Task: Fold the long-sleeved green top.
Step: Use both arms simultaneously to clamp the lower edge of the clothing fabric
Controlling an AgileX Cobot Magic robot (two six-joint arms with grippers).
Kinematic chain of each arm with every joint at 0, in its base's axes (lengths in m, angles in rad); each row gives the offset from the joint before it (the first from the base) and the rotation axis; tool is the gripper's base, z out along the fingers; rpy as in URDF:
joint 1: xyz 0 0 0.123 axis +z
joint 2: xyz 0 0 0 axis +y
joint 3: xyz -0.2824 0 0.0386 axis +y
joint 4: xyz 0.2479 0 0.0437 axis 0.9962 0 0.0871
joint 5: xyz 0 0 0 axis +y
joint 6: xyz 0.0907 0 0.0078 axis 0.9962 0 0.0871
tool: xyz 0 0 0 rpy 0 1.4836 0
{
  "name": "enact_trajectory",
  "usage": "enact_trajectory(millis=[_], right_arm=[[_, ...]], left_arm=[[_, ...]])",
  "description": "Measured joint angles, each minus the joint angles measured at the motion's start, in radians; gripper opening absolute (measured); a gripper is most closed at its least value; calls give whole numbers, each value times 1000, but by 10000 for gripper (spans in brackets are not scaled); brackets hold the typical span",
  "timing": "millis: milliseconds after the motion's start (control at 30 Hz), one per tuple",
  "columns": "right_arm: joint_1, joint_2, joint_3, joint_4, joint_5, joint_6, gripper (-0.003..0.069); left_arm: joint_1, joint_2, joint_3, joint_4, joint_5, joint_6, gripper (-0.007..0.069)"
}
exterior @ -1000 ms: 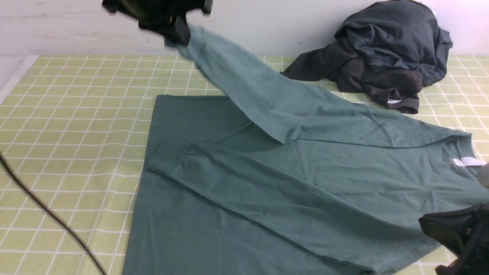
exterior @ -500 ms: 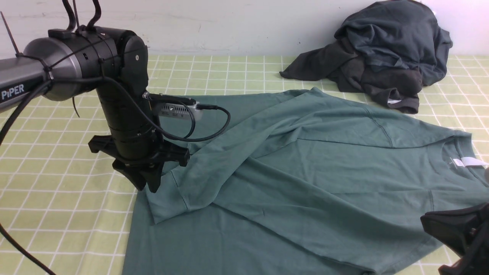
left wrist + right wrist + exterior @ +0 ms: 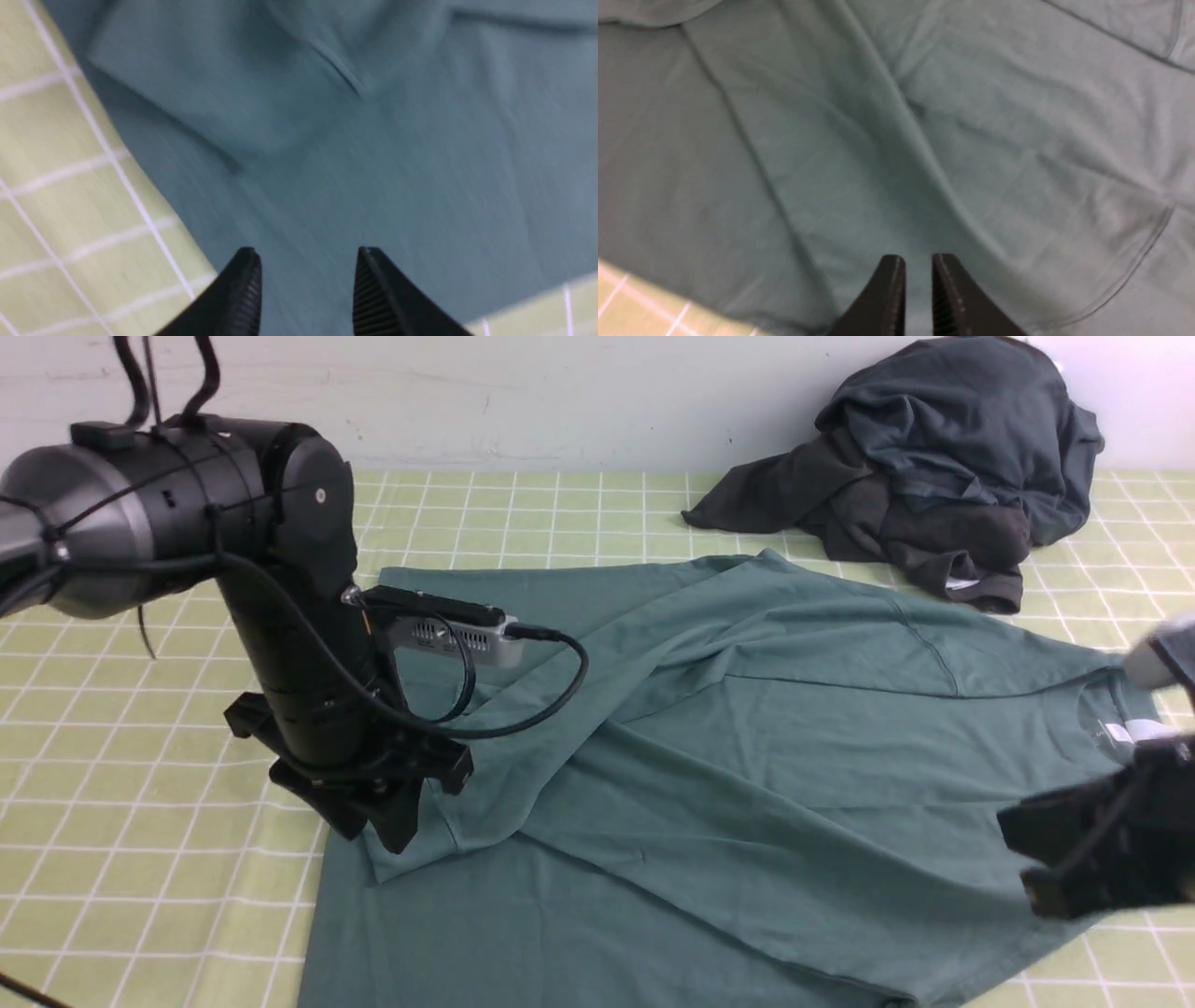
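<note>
The green long-sleeved top [image 3: 747, 756] lies flat on the checked table, collar and white label [image 3: 1144, 730] to the right, hem to the left. Both sleeves lie folded across the body; the upper sleeve's cuff [image 3: 420, 845] rests near the left edge. My left gripper [image 3: 387, 831] points down just above that cuff, open and empty; its wrist view [image 3: 306, 261] shows only green cloth between the jaws. My right gripper [image 3: 1022, 863] hovers over the top's near right part below the collar; its jaws [image 3: 919, 261] stand a narrow gap apart with nothing between them.
A pile of dark charcoal-grey garments [image 3: 934, 476] lies at the back right against the wall. The yellow-green checked tablecloth [image 3: 168, 784] shows bare left of the top and along the back. The left arm's cable [image 3: 541, 700] loops above the cloth.
The left gripper brought the lifted sleeve down across the body, let it go, and now stands open above the cuff. The right gripper has shifted only slightly over the top.
</note>
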Motion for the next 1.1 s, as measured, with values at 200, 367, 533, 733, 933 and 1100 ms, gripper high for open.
enact_trajectory(millis=[200, 367, 533, 733, 933, 1100], right_arm=[[-36, 372, -343, -238, 32, 202, 359], [-125, 710, -616, -281, 119, 260, 405], [-163, 1024, -896, -279, 245, 261, 405], [-175, 1275, -1185, -275, 384, 264, 393], [-189, 1339, -1310, -265, 445, 275, 302], [-196, 1340, -1314, -257, 482, 254, 137]], left_arm=[[-17, -257, 219, -25, -3, 32, 262], [-17, -458, 391, -33, -76, 35, 262], [-17, -588, 554, -9, -203, 42, 262], [-17, -611, 662, 28, -365, 42, 262], [-17, -611, 678, 30, -436, 42, 262], [-17, -611, 679, 30, -460, 42, 262]])
